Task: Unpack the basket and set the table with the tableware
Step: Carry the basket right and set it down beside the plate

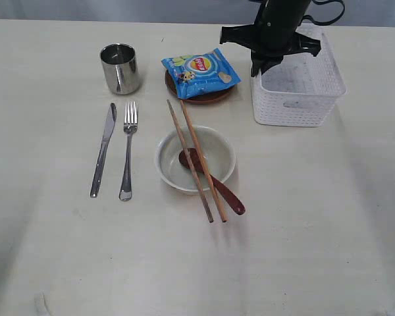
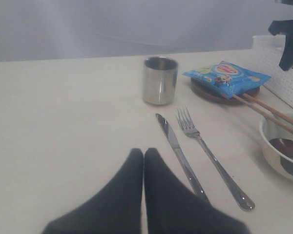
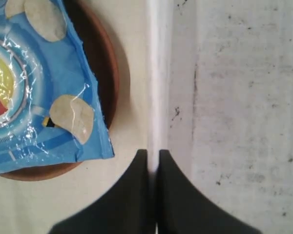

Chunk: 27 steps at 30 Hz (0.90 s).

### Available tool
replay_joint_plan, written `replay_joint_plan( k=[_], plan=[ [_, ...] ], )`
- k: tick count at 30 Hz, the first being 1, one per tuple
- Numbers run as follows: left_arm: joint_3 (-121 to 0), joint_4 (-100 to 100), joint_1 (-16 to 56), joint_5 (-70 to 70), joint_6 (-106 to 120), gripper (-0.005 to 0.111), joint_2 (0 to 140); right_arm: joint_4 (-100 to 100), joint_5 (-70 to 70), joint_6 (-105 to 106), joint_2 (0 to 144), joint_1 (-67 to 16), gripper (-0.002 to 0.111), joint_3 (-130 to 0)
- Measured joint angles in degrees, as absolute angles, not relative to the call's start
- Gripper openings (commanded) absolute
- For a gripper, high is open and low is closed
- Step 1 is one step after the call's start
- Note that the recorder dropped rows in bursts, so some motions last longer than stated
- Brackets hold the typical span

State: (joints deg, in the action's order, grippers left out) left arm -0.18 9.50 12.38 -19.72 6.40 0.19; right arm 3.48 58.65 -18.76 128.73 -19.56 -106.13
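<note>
Unpacking appears complete: the basket [image 1: 299, 92] stands at the far right of the table [image 1: 316, 217] and its scuffed white floor shows nothing inside. The tableware is laid out to its left. The steel cup [image 1: 120, 68] stands upright at the far left, with the knife [image 1: 103, 149] and fork [image 1: 128, 150] lying parallel, just apart, nearer the camera. The cream bowl [image 1: 195, 160] sits centrally, holding the wooden spoon [image 1: 214, 181], whose handle overhangs the rim. The chopsticks [image 1: 196, 160] lie side by side across the bowl. The small brown plate [image 1: 201, 97] sits beyond the bowl, largely covered by the blue chip packet [image 1: 200, 72]. In my judgement the setting is essentially finished, and only the basket remains to be dealt with. The right gripper [image 3: 150, 153] is at the basket's left wall, its jaws drawn almost together with the white rim running into the narrow gap, apparently pinching it. The left gripper [image 2: 143, 152] is closed and empty over bare table, short of the knife.
</note>
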Motion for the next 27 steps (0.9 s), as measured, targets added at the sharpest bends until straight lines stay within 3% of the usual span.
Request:
replay_joint_plan(
  k=[13, 15, 21, 27],
  plan=[
    [-0.18, 9.50, 12.38, -19.72, 6.40, 0.000, 0.19, 3.70, 58.65, -16.57, 128.73, -19.56, 0.000, -106.13],
    [-0.18, 9.50, 12.38, -19.72, 6.40, 0.000, 0.19, 3.70, 58.65, -16.37, 128.73, -19.56, 0.006, -106.13],
    [-0.18, 9.50, 12.38, -19.72, 6.40, 0.000, 0.19, 4.19, 58.69, -14.72, 128.59, -19.56, 0.044, -106.00],
    [-0.18, 9.50, 12.38, -19.72, 6.40, 0.000, 0.19, 1.89, 57.79, -14.11, 125.58, -19.56, 0.048, -106.20]
  ],
)
